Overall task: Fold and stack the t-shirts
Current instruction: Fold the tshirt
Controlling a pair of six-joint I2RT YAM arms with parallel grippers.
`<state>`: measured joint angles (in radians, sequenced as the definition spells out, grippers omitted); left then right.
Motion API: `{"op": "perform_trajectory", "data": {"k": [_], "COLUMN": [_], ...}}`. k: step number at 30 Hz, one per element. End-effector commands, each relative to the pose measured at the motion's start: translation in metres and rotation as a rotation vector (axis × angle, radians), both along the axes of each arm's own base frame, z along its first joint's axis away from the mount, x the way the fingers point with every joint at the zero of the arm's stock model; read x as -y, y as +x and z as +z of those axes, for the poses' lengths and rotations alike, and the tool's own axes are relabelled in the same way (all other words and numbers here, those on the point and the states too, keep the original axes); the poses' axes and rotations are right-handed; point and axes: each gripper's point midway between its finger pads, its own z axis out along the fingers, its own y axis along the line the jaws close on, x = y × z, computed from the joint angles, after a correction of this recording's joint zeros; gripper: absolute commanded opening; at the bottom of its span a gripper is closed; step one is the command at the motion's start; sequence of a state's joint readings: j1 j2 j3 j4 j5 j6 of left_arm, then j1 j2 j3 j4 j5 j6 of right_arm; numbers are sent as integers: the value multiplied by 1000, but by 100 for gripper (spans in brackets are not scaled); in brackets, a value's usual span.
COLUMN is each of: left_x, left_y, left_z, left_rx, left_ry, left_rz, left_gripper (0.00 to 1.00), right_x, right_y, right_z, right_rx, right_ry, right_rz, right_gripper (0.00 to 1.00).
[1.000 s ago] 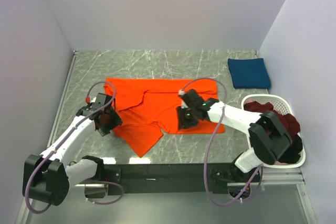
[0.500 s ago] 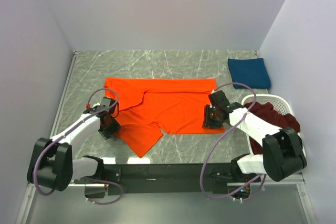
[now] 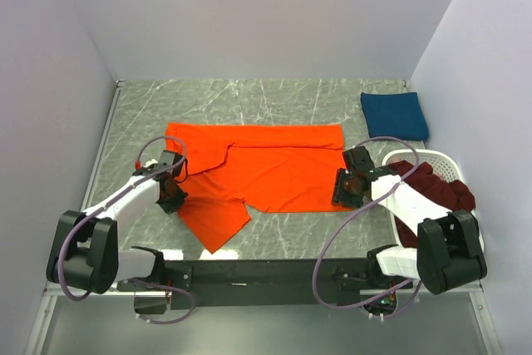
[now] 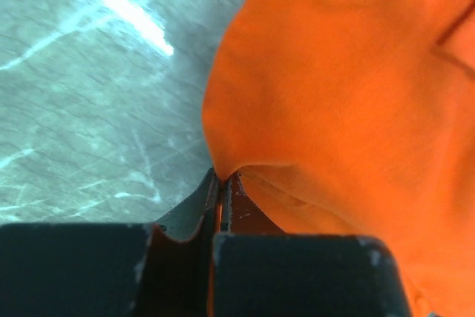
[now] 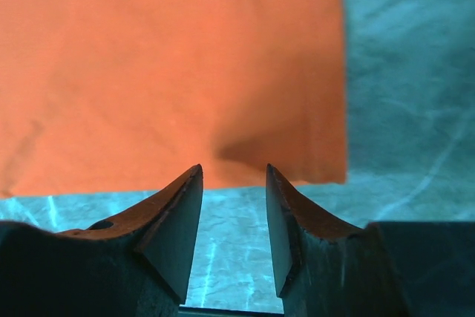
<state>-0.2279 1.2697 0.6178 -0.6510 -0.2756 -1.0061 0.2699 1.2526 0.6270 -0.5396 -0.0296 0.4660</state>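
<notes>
Cloth lay spread on the table (image 3: 249,97) in the top view: the orange t-shirt (image 3: 266,164), my left gripper (image 3: 172,194) at its near-left sleeve and my right gripper (image 3: 347,189) at its near-right corner, paired, I judged, for a fold. Left wrist showed jaws clamped on a pinch of orange fabric. Right wrist showed fingers parted, empty, lined up just short of the hem.

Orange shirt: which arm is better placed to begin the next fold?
Left, probably. The left gripper is shut on an edge of the orange shirt, so it can lift at once. The right gripper is open at the near edge and grips nothing.
</notes>
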Motion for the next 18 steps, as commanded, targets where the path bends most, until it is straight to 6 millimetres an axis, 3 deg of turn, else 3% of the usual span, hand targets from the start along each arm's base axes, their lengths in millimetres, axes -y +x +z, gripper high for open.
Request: {"op": "perform_trajectory", "data": {"k": [1, 8, 18], "left_x": [-11, -23, -25], "left_y": [0, 8, 9], "left_z": [4, 31, 38], "left_rx": [7, 29, 21], "left_ry": [19, 24, 0], "left_rz": [17, 19, 2], "left_gripper": [1, 1, 1], "right_x": [19, 45, 46], "right_y": [1, 4, -10], "right_z": [4, 13, -5], "right_rx": [21, 55, -18], "right_ry": [-59, -88, -28], "right_rz": [-87, -221, -296], "right_gripper": [47, 54, 53]}}
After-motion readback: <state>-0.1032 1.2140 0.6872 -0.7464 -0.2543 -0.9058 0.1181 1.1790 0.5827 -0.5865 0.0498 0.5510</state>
